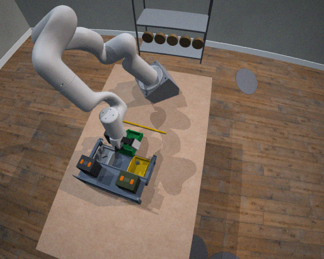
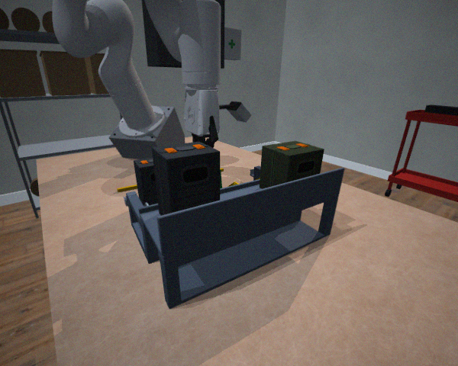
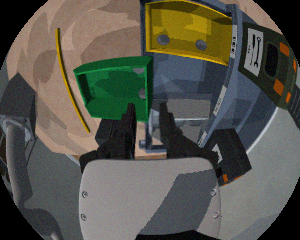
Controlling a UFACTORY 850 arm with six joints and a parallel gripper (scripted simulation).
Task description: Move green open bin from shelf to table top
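Note:
The green bin (image 1: 135, 135) (image 3: 112, 87) lies beyond the shelf's front edge, close against or over it, with small grey parts inside. Whether it still touches the shelf (image 1: 121, 161) (image 2: 237, 224) (image 3: 177, 80) is unclear. My gripper (image 1: 116, 149) (image 2: 205, 139) (image 3: 147, 111) is part open and empty. Its fingers are above the bin's near corner at the shelf edge; one finger overlaps that corner in the wrist view. The yellow bin (image 1: 140, 168) (image 3: 190, 25) and the grey bin (image 1: 108, 156) (image 3: 192, 107) sit on the shelf. Fingers partly hide the grey bin.
A black case (image 1: 89, 165) (image 2: 189, 177) (image 3: 232, 155) and an olive case (image 1: 127, 181) (image 2: 292, 163) (image 3: 270, 65) stand on the shelf's upper rear. Another black case (image 2: 143, 181) (image 3: 107, 131) stands beside the shelf. A yellow strip (image 1: 143, 127) (image 3: 68, 85) lies on the table toward the arm base.

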